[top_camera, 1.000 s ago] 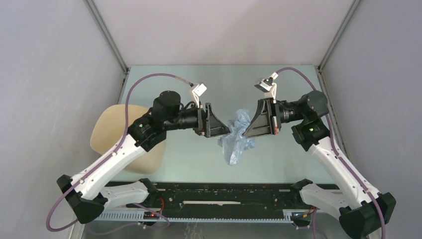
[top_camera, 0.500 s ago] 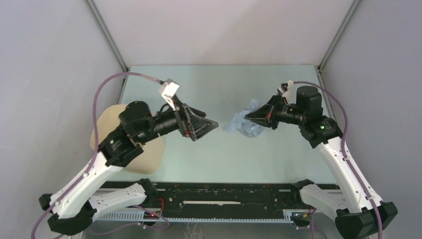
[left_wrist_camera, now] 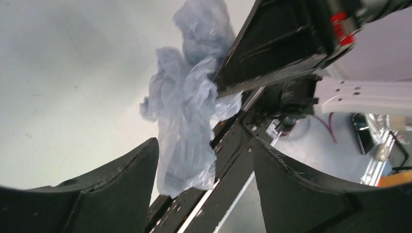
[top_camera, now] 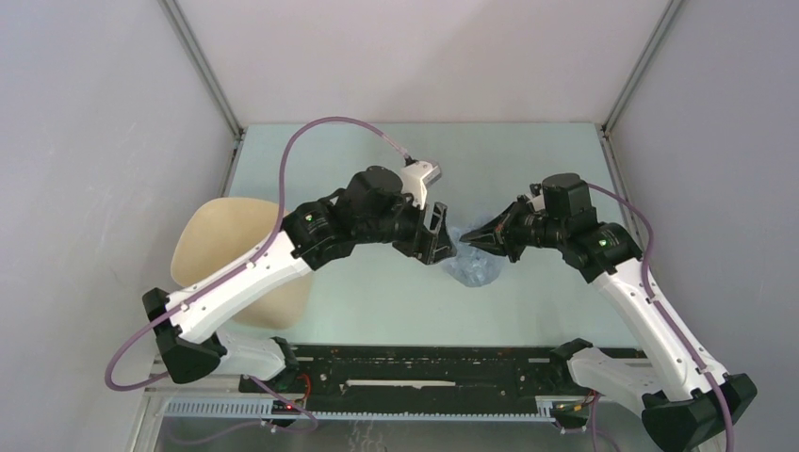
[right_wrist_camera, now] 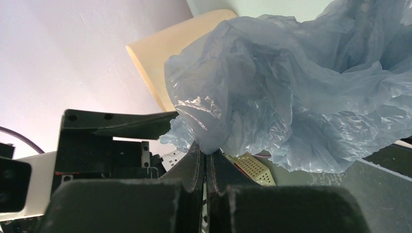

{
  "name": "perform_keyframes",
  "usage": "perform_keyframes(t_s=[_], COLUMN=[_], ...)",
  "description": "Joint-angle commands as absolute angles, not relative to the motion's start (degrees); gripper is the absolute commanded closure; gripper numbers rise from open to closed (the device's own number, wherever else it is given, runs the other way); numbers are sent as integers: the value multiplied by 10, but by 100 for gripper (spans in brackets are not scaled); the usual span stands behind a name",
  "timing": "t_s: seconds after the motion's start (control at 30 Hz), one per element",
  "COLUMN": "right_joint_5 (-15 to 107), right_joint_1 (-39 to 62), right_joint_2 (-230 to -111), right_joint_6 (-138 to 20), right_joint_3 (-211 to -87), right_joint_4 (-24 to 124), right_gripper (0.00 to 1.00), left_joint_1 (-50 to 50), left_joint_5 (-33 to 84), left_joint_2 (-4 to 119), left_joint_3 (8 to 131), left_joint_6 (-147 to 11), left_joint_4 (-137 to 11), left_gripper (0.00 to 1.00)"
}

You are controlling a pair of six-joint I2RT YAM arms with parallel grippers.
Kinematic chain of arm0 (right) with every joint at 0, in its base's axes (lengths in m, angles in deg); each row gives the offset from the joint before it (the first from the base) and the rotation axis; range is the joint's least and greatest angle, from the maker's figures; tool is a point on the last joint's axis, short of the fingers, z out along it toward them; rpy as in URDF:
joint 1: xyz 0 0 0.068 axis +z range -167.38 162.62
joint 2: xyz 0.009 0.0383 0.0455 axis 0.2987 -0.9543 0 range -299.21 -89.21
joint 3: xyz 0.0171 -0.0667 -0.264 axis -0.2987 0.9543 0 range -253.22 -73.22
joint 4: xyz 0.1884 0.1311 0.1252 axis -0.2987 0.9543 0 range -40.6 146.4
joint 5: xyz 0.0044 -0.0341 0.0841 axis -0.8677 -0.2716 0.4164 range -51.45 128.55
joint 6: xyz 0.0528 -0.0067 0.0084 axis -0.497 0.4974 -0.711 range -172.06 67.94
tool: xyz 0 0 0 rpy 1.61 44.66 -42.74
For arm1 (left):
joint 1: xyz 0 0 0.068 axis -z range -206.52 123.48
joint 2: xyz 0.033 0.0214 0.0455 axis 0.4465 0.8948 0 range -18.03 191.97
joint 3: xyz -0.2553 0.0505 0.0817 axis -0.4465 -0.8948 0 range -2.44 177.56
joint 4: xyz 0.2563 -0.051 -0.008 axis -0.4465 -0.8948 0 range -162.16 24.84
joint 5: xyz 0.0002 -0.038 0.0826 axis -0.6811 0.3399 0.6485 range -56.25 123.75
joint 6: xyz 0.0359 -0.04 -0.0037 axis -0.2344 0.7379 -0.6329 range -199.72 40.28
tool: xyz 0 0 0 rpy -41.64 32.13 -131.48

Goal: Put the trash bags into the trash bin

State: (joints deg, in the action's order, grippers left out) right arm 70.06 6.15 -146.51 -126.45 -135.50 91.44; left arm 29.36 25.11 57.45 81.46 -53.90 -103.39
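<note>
The pale blue-grey trash bag [top_camera: 477,269] hangs crumpled from my right gripper [top_camera: 465,243], which is shut on a bunched fold of it above the table's middle. In the right wrist view the fingers [right_wrist_camera: 194,165] are pressed together on the film [right_wrist_camera: 291,87]. My left gripper [top_camera: 445,245] is open and right beside the bag, facing the right gripper. In the left wrist view the bag [left_wrist_camera: 187,121] hangs just ahead of the open gripper [left_wrist_camera: 205,145], nearer its left finger. The beige trash bin [top_camera: 221,250] lies at the left, partly hidden under the left arm; it also shows in the right wrist view [right_wrist_camera: 165,53].
Grey walls close in the table on the left, back and right. The black mounting rail [top_camera: 424,372] with both arm bases runs along the near edge. The left arm's purple cable [top_camera: 325,127] arches over the back left of the table.
My left arm has drawn back a little and returned, bringing its open gripper up to the bag. My right gripper still holds the bag and has moved lower and turned.
</note>
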Motion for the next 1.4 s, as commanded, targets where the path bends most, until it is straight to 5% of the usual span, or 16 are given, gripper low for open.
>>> perform_keyframes(t_s=[0.0,0.23,0.33,0.4,0.47,0.5,0.57,0.6,0.7,0.8,1.07,1.37], right_joint_5=[672,678,678,677,680,682,688,690,672,649,676,594], right_joint_1=[66,69,72,74,75,75,73,72,71,73,95,223], right_joint_2=[-1448,-1437,-1434,-1434,-1433,-1433,-1431,-1428,-1417,-1414,-1427,-1439], right_joint_6=[-1286,-1296,-1297,-1298,-1297,-1292,-1250,-1214,-1092,-986,-894,-897], right_joint_3=[-1364,-1364,-1363,-1364,-1363,-1363,-1364,-1364,-1364,-1364,-1299,-1329], right_joint_4=[920,894,897,897,889,884,872,867,901,941,884,766], right_gripper=[100,100,100,100,100,100,86,78,42,25,16,13], left_joint_1=[298,298,297,297,297,297,297,295,267,225,152,116], left_joint_5=[277,288,279,269,266,269,299,317,311,235,96,120], left_joint_2=[560,563,578,587,591,593,591,586,558,523,463,489], left_joint_3=[836,834,848,854,857,860,871,874,858,806,708,751], left_joint_6=[-564,-562,-561,-563,-568,-574,-587,-594,-604,-582,-420,-245], left_joint_4=[-1075,-1077,-1077,-1075,-1076,-1081,-1104,-1114,-1112,-1070,-911,-954], left_gripper=[31,51,25,27,47,65,97,99,100,100,100,100])
